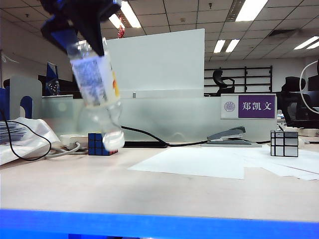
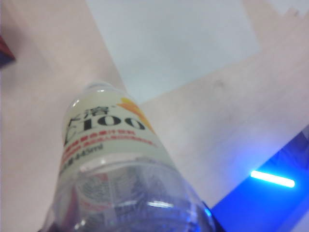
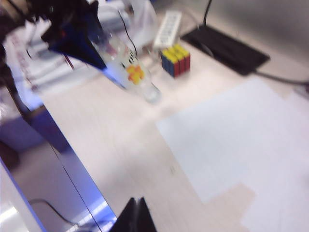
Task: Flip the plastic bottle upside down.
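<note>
The left gripper (image 1: 84, 37) has its jaws clamped on the base of the plastic bottle (image 1: 97, 82), which hangs below them in the air, cap down and slightly tilted, above the table (image 1: 149, 194) near a coloured cube (image 1: 99, 144). The right gripper (image 3: 137, 212), jaws shut and empty, moves well apart, short of a white sheet (image 3: 241, 140). The flip looks nearly made; next, probably, lowering the cap squarely onto the table.
</note>
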`<state>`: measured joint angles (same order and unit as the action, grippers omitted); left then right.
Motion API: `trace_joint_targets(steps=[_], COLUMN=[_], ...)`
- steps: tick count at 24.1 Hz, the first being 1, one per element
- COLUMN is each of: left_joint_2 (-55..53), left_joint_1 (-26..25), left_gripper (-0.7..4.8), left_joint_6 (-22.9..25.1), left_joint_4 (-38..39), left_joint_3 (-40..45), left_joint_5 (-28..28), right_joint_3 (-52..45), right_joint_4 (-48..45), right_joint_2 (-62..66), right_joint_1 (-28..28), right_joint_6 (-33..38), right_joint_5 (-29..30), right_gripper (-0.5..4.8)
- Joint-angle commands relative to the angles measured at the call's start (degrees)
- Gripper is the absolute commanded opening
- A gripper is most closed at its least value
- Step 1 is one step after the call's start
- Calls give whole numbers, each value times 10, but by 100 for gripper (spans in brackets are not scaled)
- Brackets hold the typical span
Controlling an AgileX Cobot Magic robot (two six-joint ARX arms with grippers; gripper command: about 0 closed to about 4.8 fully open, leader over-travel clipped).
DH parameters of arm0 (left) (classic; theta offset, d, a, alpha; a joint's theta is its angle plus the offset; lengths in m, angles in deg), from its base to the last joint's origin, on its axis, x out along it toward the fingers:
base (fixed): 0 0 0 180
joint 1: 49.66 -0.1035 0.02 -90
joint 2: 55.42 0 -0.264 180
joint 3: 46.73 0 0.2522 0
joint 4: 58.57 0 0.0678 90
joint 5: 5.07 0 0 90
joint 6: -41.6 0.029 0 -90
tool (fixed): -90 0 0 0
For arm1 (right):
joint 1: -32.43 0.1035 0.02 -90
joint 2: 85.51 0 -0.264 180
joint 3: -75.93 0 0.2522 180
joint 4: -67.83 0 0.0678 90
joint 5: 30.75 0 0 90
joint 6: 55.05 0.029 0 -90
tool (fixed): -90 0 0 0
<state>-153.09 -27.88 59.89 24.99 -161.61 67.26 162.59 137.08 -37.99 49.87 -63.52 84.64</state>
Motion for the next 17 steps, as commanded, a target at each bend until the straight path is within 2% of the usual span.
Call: trace_joint_targets(steps=[1, 17], left_joint_2=[-17, -28], left_joint_1=[0, 3], left_gripper=[-6, -6], left_joint_6=[15, 27], left_joint_4=[31, 49], left_joint_3=[-4, -4], left_joint_5=[1, 12], right_joint_3=[1, 1], right_joint_4=[19, 22], right_joint_2=[0, 0], right_joint_1=[1, 2], right_joint_6=[-17, -36], right_joint_5=[-37, -62], right_gripper=[-6, -6])
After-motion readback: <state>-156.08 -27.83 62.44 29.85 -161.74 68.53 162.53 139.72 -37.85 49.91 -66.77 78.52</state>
